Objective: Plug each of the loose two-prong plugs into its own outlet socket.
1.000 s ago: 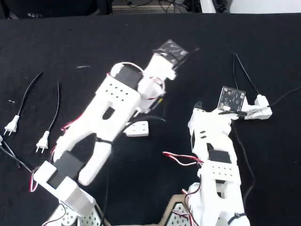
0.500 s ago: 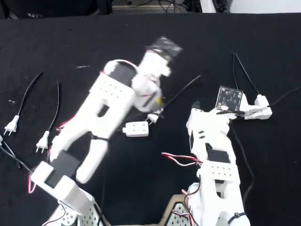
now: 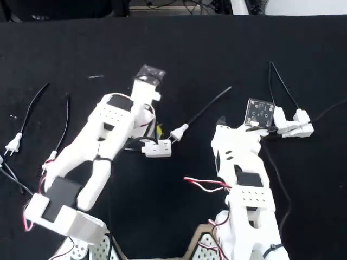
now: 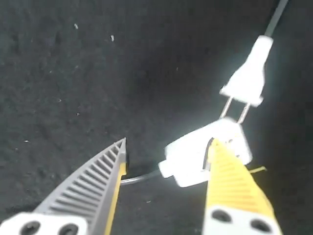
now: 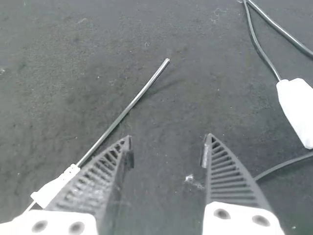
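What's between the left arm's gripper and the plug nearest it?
The white outlet block, seen in the left wrist view, lies between the gripper and the plug.

A matte black desk (image 3: 282, 49) spreads across the high view, its cloth flecked with pale lint specks (image 4: 112, 37). Beyond its far edge, at 12 o'clock, lies a tangle of dark cables (image 3: 190, 5). A bulky dark shape (image 3: 59, 6) sits at 11 o'clock and a bright white surface (image 3: 303, 5) at 1 o'clock.
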